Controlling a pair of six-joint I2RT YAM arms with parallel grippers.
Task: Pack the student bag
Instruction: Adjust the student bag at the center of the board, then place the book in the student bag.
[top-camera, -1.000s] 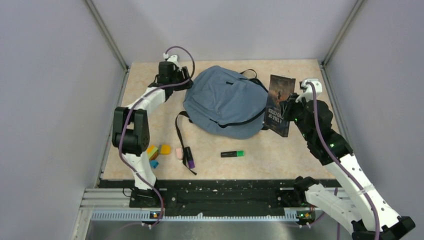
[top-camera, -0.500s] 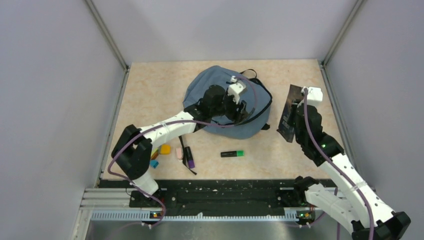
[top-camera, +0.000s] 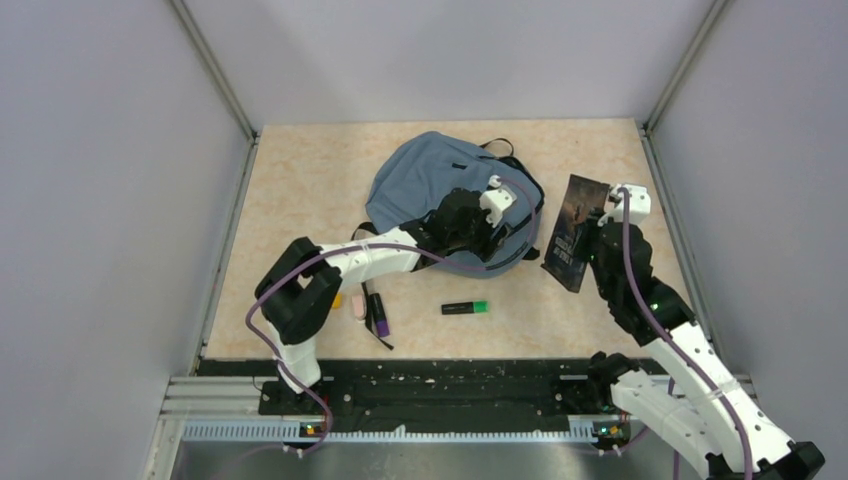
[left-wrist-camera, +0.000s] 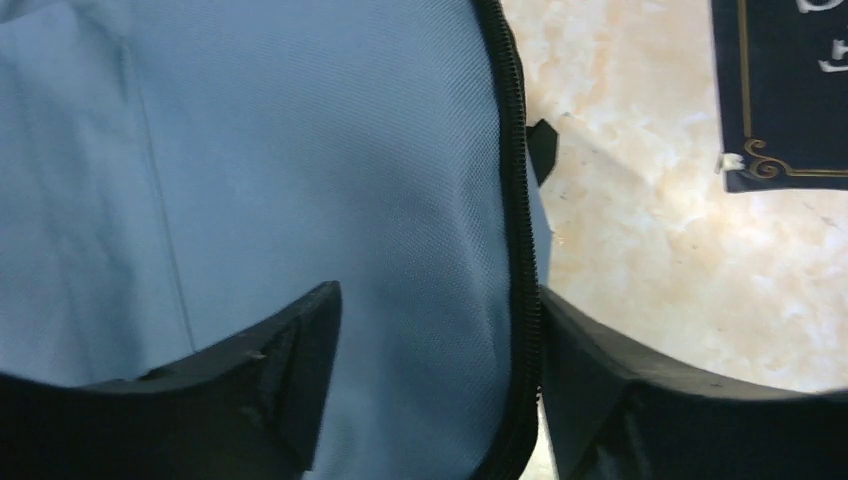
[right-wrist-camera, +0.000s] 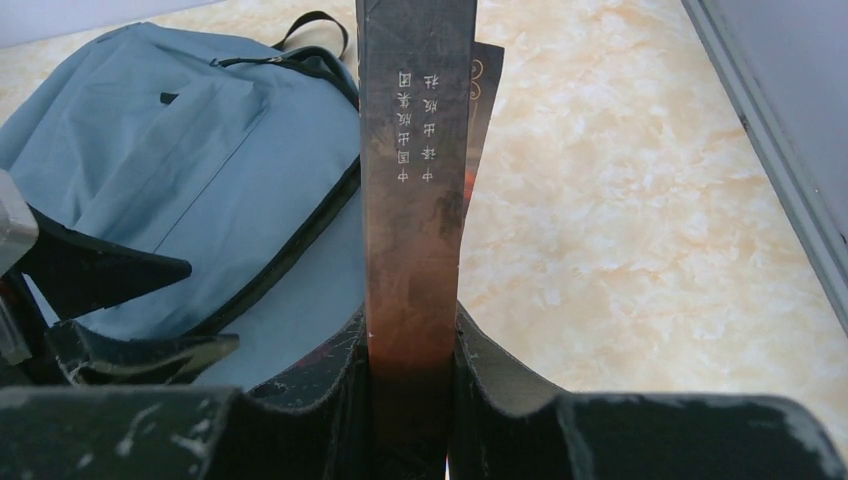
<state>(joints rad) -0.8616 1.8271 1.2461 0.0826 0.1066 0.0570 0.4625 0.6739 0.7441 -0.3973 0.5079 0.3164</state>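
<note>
The student bag (top-camera: 420, 180), slate blue with a black zipper (left-wrist-camera: 518, 200), lies flat at mid-table. My left gripper (top-camera: 488, 234) reaches over its right front edge. In the left wrist view that gripper (left-wrist-camera: 437, 300) stands open, its jaws straddling blue fabric, with the right finger against the zipper. A dark book (top-camera: 568, 232) is held upright just right of the bag, and my right gripper (right-wrist-camera: 412, 340) is shut on its spine (right-wrist-camera: 418, 180). A corner of the book (left-wrist-camera: 790, 90) shows in the left wrist view too.
A green highlighter (top-camera: 466, 307) lies in front of the bag. A purple marker (top-camera: 381, 322), a pink eraser (top-camera: 358, 306) and a black strap (top-camera: 362, 262) lie at front left, partly under the left arm. Grey walls close in three sides.
My left arm has swung from the back left corner across the bag to its right front edge, and its jaws have widened. The right gripper has shifted the book slightly nearer.
</note>
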